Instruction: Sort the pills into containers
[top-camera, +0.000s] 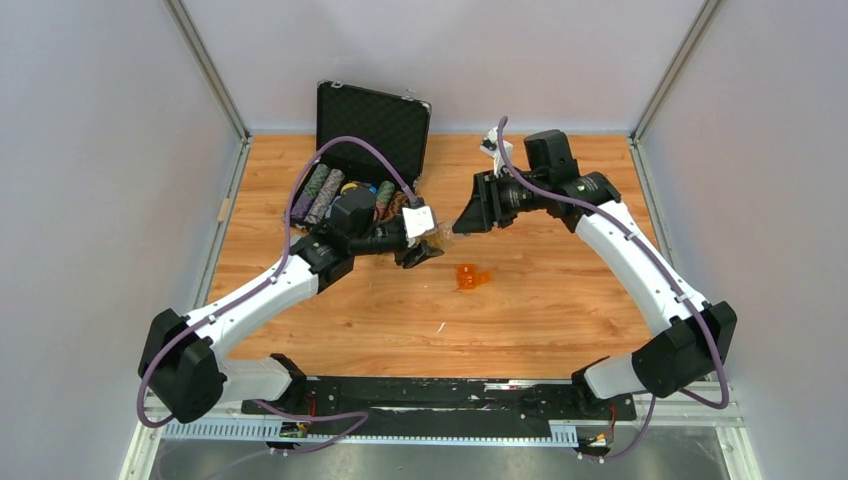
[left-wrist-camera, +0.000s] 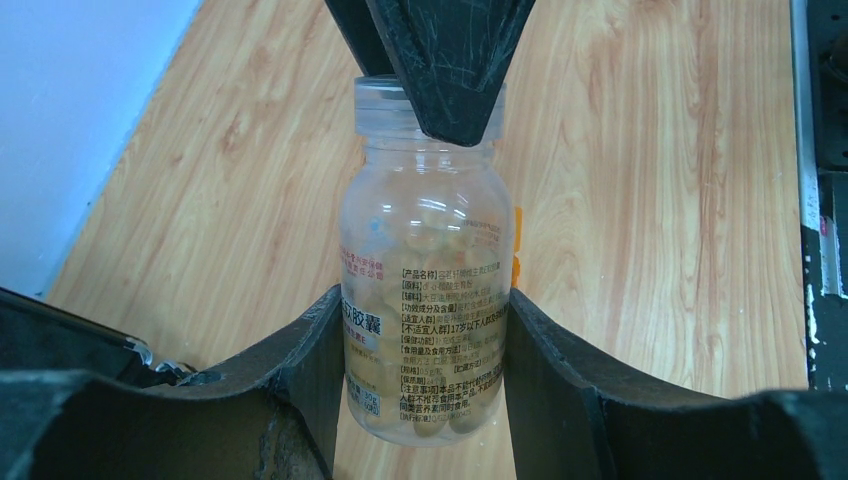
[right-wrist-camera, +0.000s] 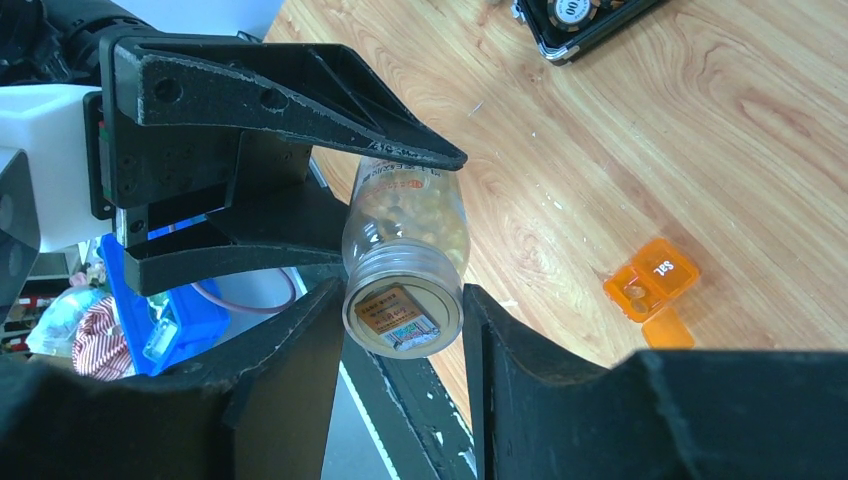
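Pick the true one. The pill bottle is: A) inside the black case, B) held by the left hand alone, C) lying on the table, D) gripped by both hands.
D: the left hand clamps the body of the pill bottle, while the right hand closes on its cap end.

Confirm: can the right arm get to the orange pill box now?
Probably not: right tool is shut on the pill bottle's top, left tool holds its body. Nothing covers the orange pill box itself.
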